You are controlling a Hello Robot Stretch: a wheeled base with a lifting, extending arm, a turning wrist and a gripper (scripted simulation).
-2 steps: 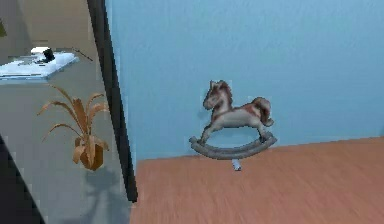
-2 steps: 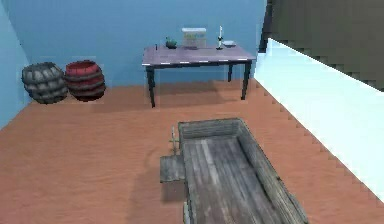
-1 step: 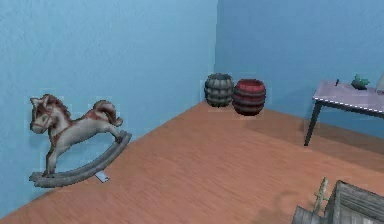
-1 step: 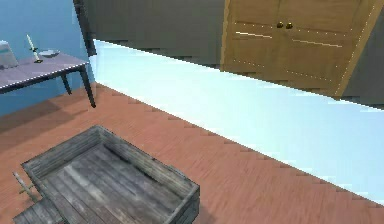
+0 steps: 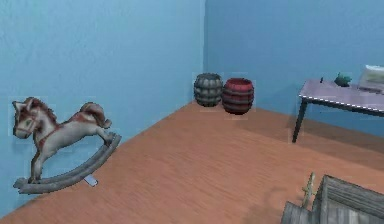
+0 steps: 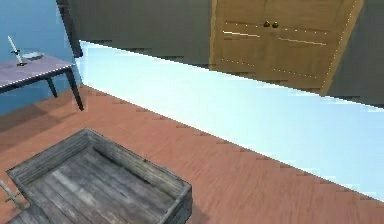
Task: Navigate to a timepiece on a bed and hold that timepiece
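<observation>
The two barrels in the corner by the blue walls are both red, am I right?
Not quite: the forward view shows that only the right barrel is red; the left barrel is dark grey. Both do stand in the corner by the blue walls.

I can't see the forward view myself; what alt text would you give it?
A toy rocking horse stands on a wooden floor by a blue wall at the left. In the far corner sit a grey barrel and a red barrel, with a pale-topped table at the right and a wooden crate at the bottom right.
</observation>
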